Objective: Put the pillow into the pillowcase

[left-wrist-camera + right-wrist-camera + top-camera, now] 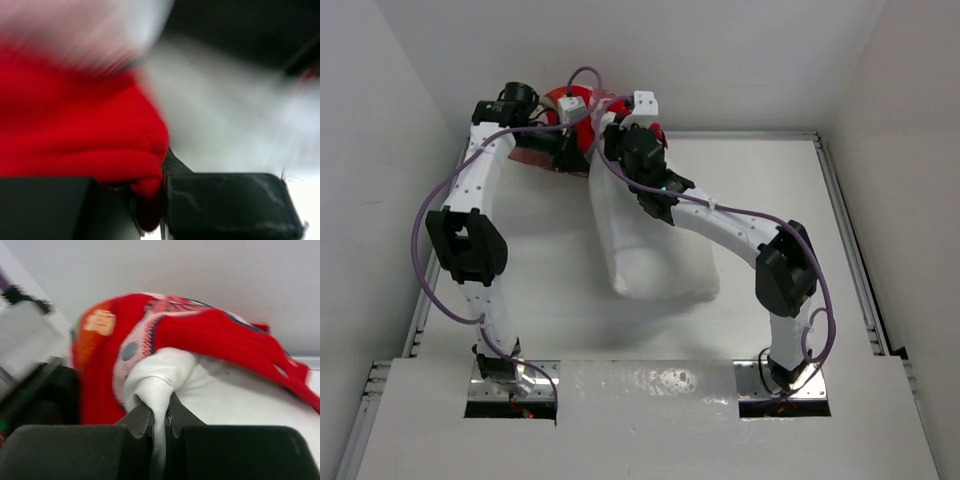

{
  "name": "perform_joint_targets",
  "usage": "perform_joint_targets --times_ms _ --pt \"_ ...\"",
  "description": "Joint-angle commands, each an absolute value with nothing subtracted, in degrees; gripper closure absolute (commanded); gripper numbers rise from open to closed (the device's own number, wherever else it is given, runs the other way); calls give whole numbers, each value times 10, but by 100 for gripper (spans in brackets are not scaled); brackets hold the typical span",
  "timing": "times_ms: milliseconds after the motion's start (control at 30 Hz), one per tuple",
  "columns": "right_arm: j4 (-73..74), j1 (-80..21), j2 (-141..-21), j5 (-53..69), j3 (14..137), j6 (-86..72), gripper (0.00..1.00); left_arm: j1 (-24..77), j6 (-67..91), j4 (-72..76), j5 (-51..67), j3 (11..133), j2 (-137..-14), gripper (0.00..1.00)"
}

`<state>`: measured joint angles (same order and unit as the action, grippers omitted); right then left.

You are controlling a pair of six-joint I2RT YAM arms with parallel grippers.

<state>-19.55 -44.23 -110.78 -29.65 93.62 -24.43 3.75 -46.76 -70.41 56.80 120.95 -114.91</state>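
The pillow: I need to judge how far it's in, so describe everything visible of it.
The pillow is plain white, plump and soft-looking, held up by its far end with its long side running away from the arms. Most of it is bare. At the far end the right gripper is shut on a bunched white corner, and the red printed pillowcase drapes over that end.
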Motion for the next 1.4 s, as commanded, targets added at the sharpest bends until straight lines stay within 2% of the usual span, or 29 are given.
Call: perform_joint_targets --times_ms 0,100,200,333,700,733,767,800,833,867,967,1033,1100,1133,1167,1200,1233,1267,1300,1367 --pt "-351 -478 -1091 -295 1015 -248 100 120 -515 -755 698 1220 -1094 100" --pt "-267 -476 -1164 -340 1087 -269 100 126 -508 -755 825 1204 -1090 100" --pt "-235 -463 -1200 -351 1065 -293 100 125 -511 -755 846 1160 -1058 100" --pt "-228 -449 -1217 -276 1031 -357 100 107 -512 -755 861 1071 -1013 100" --pt "-245 -453 -1232 -144 912 -377 100 60 -546 -756 703 895 -907 99" --pt "-250 -453 -1232 -131 906 -373 100 60 -546 -755 685 890 -904 93" --pt "-253 -453 -1230 -101 901 -364 100 60 -545 -755 649 888 -901 70" --pt "-256 -453 -1219 -88 888 -349 95 60 -541 -756 630 890 -900 58" --pt "-263 -453 -1212 -75 879 -343 71 60 -541 -756 610 895 -899 48" --pt "-269 -453 -1202 -60 870 -332 59 59 -541 -755 572 910 -898 27" --pt "-263 -453 -1151 -10 821 -284 29 59 -541 -756 526 980 -896 18" --pt "-241 -452 -1102 -3 801 -241 23 58 -560 -754 519 1046 -893 15" --pt "-209 -449 -1070 17 775 -190 21 58 -583 -753 527 1090 -903 17" --pt "-196 -445 -1040 22 766 -175 34 59 -572 -742 527 1132 -928 36" --pt "-181 -441 -1027 32 763 -161 59 59 -542 -717 518 1143 -942 55" --pt "-163 -436 -1014 46 762 -137 87 59 -437 -638 503 1148 -954 77" --pt "-136 -421 -992 78 761 -129 100 59 -388 -599 483 1146 -981 93" --pt "-128 -412 -983 94 759 -117 100 60 -315 -568 441 1147 -997 100" --pt "-113 -402 -976 104 758 -117 93 61 -289 -521 421 1150 -1013 100" --pt "-99 -359 -962 141 762 -126 76 69 -259 -503 390 1181 -1069 84"
